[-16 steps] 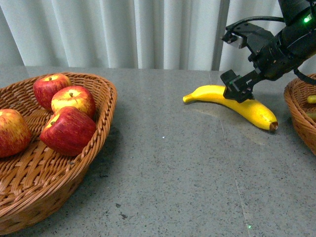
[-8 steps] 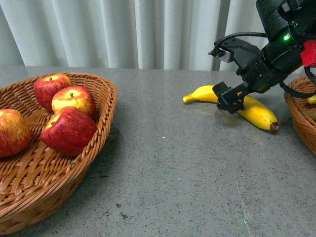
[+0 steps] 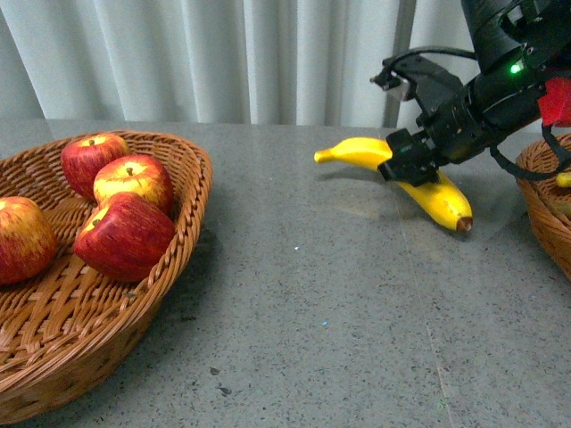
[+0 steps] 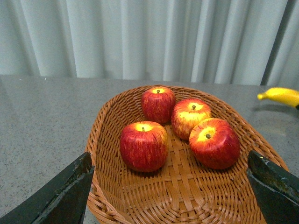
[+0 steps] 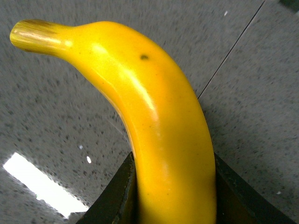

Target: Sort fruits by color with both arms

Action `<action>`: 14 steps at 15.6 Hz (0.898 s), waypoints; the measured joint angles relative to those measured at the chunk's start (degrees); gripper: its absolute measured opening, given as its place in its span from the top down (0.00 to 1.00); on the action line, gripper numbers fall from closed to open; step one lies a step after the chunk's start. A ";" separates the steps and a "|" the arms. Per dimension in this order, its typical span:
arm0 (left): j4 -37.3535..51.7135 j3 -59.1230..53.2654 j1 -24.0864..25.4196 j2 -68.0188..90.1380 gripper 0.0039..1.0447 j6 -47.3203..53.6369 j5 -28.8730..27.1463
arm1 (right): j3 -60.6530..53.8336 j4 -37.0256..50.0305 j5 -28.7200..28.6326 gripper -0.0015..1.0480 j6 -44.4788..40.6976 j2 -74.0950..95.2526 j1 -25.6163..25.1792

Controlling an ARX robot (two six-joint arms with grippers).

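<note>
Lifted now off the counter [image 3: 339, 339], the banana [image 3: 419, 183] is riding clamped in the right gripper [image 3: 406, 160], while four apples [image 3: 125, 234] are sitting in the left basket [image 3: 178, 267] and the left gripper [image 4: 168, 186] is hanging wide apart.

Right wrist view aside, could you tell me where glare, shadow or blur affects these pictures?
Front view: the banana casts a soft shadow on the table, and the right tool is blurred. Left wrist view: even light, glossy highlights on the apples, left tool fingers dark and soft at the edge. Right wrist view: a bright glare patch on the table beside the banana.
</note>
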 joint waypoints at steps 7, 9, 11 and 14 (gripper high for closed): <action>0.00 0.00 0.00 0.00 0.06 0.00 0.00 | -19.89 21.68 -23.87 0.66 22.36 -22.29 -15.98; 0.02 0.00 0.00 0.00 0.06 0.00 0.00 | -26.58 20.22 -26.99 0.66 20.15 -26.23 -24.26; 0.00 0.00 0.00 0.00 0.06 0.00 0.00 | -30.32 17.75 -28.26 0.66 15.54 -28.57 -30.14; 0.00 0.00 0.00 0.00 0.06 0.00 0.00 | -33.62 11.80 -26.27 0.66 3.08 -31.23 -38.42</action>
